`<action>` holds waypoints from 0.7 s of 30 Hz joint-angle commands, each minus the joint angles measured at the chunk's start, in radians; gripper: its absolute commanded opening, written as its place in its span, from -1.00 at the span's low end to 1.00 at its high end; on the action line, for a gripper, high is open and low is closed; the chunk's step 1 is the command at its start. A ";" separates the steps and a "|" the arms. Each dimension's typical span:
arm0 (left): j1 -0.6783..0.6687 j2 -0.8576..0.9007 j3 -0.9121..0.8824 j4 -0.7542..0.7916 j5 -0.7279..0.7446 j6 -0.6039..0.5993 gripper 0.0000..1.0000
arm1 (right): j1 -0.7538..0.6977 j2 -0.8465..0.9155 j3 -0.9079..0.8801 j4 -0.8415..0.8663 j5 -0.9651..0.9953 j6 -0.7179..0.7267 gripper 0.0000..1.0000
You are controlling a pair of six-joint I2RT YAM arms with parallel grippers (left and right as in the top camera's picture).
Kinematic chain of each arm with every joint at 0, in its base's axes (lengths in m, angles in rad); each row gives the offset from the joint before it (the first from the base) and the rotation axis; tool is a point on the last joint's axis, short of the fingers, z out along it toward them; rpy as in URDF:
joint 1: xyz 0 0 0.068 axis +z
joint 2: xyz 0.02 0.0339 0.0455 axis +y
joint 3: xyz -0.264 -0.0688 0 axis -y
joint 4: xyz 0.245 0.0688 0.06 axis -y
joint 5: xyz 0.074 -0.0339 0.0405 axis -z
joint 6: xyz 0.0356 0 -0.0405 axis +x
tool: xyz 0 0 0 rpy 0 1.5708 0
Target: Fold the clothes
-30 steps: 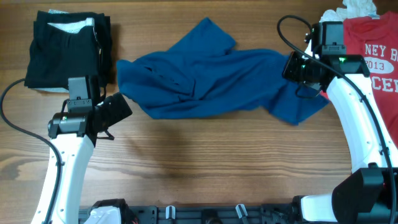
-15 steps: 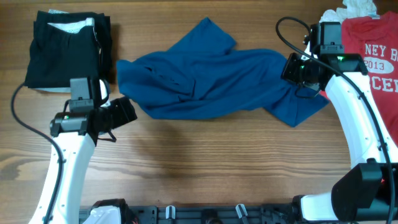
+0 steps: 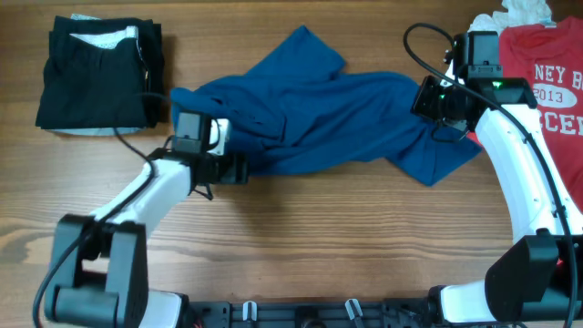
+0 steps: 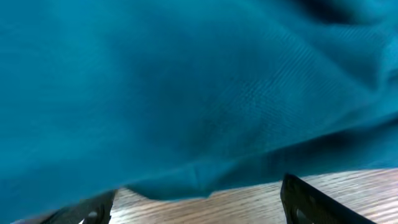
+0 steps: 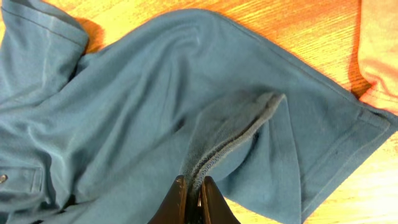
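Plainly the dark-blue short-sleeved shirt (image 3: 319, 114) is what matters now: it lies crumpled across the middle of the table, one sleeve pointing towards the far edge, the body bunched and creased rather than spread flat. The right gripper (image 5: 191, 198) has its two fingers pressed together on a raised ridge of the blue cloth near the shirt's right end, so the fabric stands up in a narrow pleat between them; I take that as an anchor, or a lift, to get the shirt pulled out straight. The left gripper (image 3: 235, 168) sits low at the near hem on the shirt's left side, its fingers spread wide with the hem's edge lying between them and nothing pinched, which looks to me like lining up for a second hold so both ends can be drawn apart. Away to the far left a folded pile of black garments (image 3: 96, 73) rests squarely, a pale piece peeping out at its top, almost touching the shirt's left end. At the far right lies a red T-shirt with white lettering (image 3: 547, 73), just beside the right arm, with a rumpled white cloth (image 3: 524, 11) above it. Everything rests on a brown wood-grain table (image 3: 319, 237); a black rail (image 3: 301, 310) carries the arm bases at the near edge, and the room beyond is out of sight.
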 commanded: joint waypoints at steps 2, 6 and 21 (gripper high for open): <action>-0.018 0.047 -0.004 0.032 -0.085 0.031 0.57 | -0.002 0.013 -0.002 0.006 0.026 0.013 -0.92; -0.018 0.047 -0.004 0.087 -0.146 0.031 0.00 | -0.002 0.013 -0.002 0.014 0.026 0.013 -0.91; -0.018 -0.403 0.355 -0.429 -0.315 -0.052 -0.92 | -0.014 -0.053 0.049 -0.100 0.029 -0.014 -0.91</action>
